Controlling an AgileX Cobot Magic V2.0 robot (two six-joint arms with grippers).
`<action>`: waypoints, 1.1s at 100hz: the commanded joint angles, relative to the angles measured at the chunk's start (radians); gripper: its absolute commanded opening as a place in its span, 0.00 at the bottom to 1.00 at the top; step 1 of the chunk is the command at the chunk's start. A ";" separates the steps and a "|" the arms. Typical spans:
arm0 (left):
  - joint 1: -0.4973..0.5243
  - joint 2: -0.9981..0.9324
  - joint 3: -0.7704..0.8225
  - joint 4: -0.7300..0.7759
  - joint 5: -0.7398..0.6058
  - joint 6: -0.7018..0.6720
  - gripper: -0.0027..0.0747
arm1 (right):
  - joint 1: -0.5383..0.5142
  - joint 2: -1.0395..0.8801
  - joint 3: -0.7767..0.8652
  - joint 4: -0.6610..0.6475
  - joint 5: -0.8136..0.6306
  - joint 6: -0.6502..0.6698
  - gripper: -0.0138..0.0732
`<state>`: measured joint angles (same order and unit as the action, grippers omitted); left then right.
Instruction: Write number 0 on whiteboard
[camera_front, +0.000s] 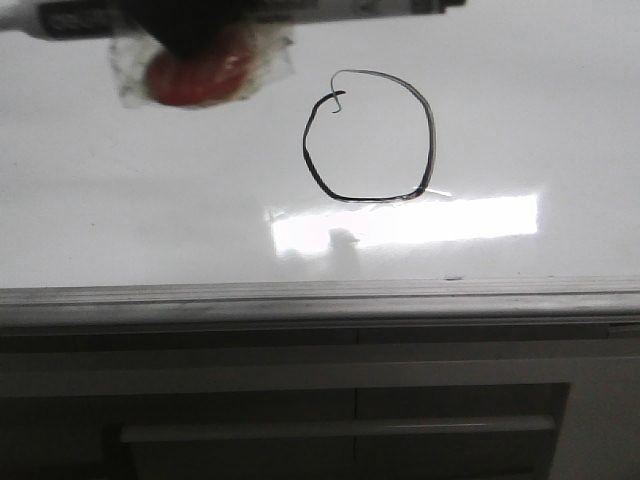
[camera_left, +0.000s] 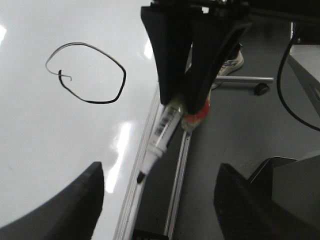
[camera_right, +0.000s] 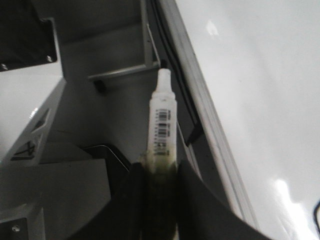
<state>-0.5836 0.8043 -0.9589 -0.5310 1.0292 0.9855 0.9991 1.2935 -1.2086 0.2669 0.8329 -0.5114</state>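
My right claw (camera_right: 156, 172) clenched on marker (camera_right: 161, 122), upper left of front frame; number 0 (camera_front: 369, 137) lies centre on whiteboard (camera_front: 150, 200), apart. Left claw (camera_left: 160, 200) released.

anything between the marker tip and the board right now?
Nothing visible. The right gripper is shut on the marker, with its tip off past the whiteboard's frame edge. The board surface carries only the number 0 and glare, so the way back looks open.

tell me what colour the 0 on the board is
Black, fading to thin grey at the upper right of the 0; the front view shows it best.
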 joint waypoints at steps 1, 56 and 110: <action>-0.039 0.032 -0.048 -0.050 -0.015 0.018 0.60 | 0.008 -0.020 -0.037 0.075 -0.080 -0.056 0.10; -0.127 0.183 -0.051 0.014 -0.030 0.013 0.45 | 0.014 -0.020 -0.037 0.138 -0.041 -0.060 0.10; -0.127 0.185 -0.051 -0.013 -0.036 0.013 0.01 | 0.016 -0.020 -0.037 0.141 -0.054 -0.060 0.10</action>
<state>-0.7065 0.9933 -0.9787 -0.4959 1.0640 1.0215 1.0140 1.2935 -1.2107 0.3743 0.8336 -0.5786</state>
